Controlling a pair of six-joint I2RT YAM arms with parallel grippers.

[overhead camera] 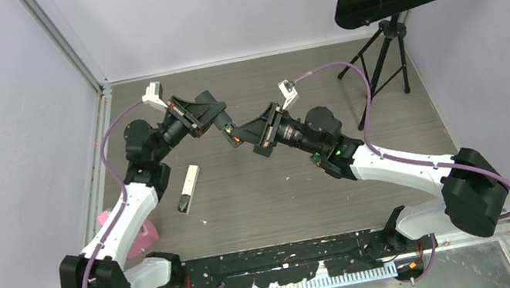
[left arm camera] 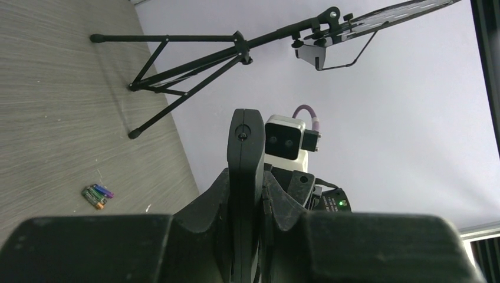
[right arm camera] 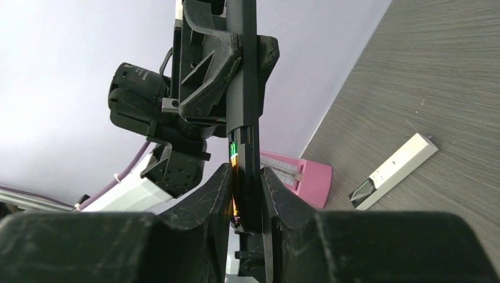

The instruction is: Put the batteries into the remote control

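Observation:
A black remote control (overhead camera: 228,127) hangs in the air over the middle of the table, held from both sides. My left gripper (overhead camera: 219,122) is shut on one end; in the left wrist view the remote (left arm camera: 246,135) stands edge-on between its jaws. My right gripper (right arm camera: 246,171) is shut on the other end of the remote (right arm camera: 249,88). One finger presses against a green and orange battery (right arm camera: 233,154) sitting in the remote's open side. Loose batteries (left arm camera: 97,195), orange, green and purple, lie together on the table.
A white remote (overhead camera: 187,189) lies on the table left of centre, also in the right wrist view (right arm camera: 394,171). A pink object (overhead camera: 143,235) sits by the left arm. A black music stand (overhead camera: 387,51) stands on its tripod at the back right.

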